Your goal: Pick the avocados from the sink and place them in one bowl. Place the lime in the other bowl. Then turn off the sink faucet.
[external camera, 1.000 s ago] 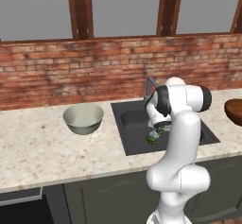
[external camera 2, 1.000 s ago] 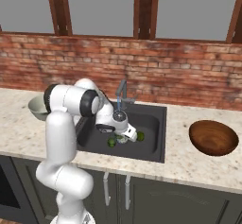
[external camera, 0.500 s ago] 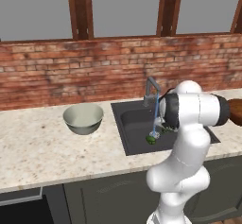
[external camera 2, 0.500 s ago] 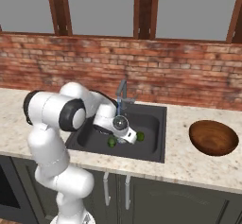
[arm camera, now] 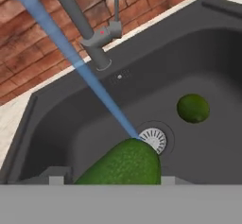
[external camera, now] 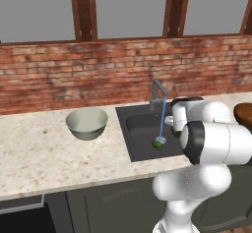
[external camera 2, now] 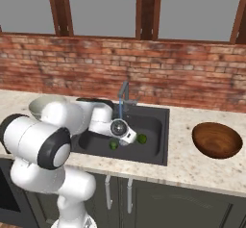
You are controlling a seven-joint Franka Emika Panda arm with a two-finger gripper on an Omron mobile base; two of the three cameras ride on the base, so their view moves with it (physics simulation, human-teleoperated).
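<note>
While a thin blue stream of water [arm camera: 90,86] runs from the slim grey metal faucet [arm camera: 85,29], the two-finger gripper [arm camera: 111,180] is held low inside the dark grey recessed sink [arm camera: 212,53]. A dark green bumpy avocado [arm camera: 125,166] is seen between its fingertips, apparently pinched, though contact is hidden. A second round green fruit [arm camera: 193,108] lies beside the round drain [arm camera: 153,139]. The pale grey-green bowl [external camera: 86,123] and the dark brown wooden bowl [external camera 2: 217,140] stand on the speckled counter [external camera: 39,153].
</note>
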